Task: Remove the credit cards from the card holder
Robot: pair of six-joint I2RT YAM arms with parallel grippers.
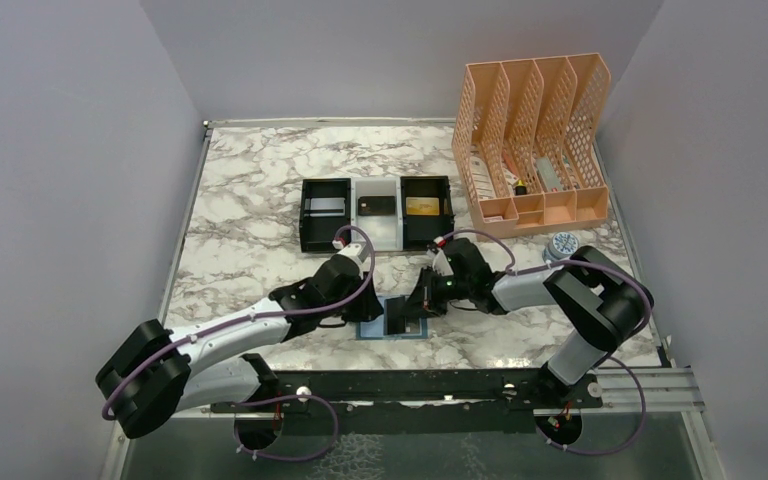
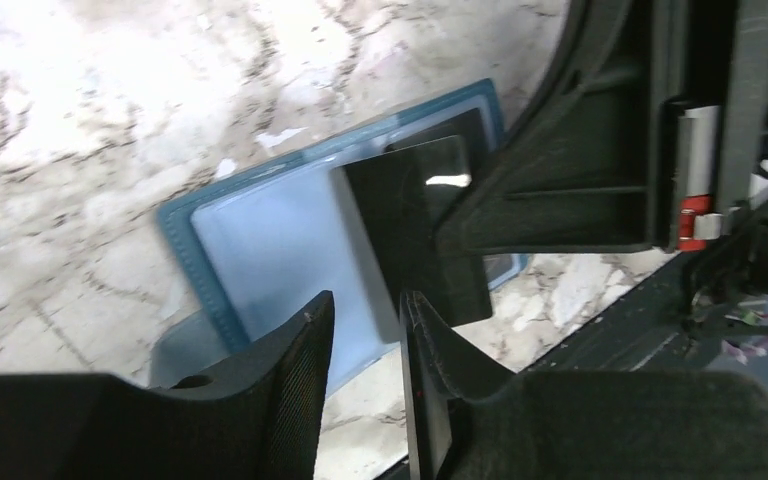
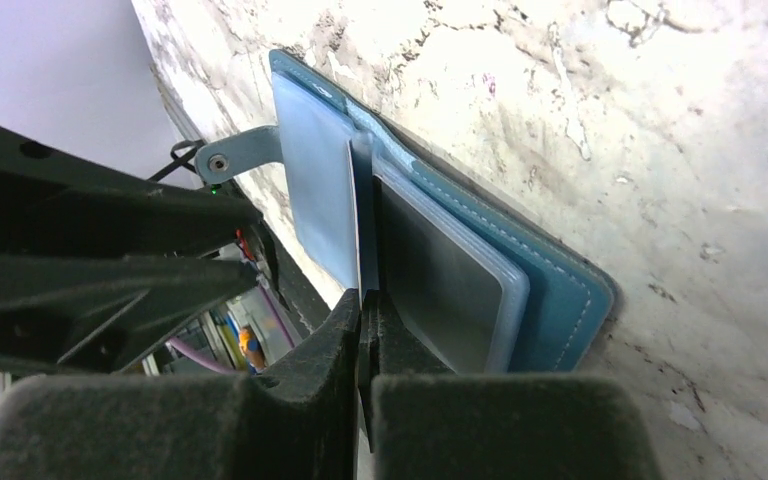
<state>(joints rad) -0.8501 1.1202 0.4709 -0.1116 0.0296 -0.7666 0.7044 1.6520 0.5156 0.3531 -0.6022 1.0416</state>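
- From above: open holder (image 1: pixel 375 331) flat on worktop (image 1: pixel 250 200) by the near edge, between left tool (image 1: pixel 368 312) and right tool (image 1: pixel 417 308); black card (image 1: pixel 398 316) upright over it.
- Left wrist: left tool (image 2: pixel 368 305) released, jaws parted beside the black card (image 2: pixel 410 190), gripping nothing.
- Right wrist: right tool (image 3: pixel 363 300) clenched on the black card's edge, its far end at the holder's (image 3: pixel 550 290) fold. Best to pull straight, evenly, with the holder pinned down.

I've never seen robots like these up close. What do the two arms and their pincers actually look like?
The left arm and right arm have white tubular links between bulky black joints, with purple cables looping alongside. The left gripper and right gripper each end in two black, wedge-shaped fingers with a matte, finely textured face.
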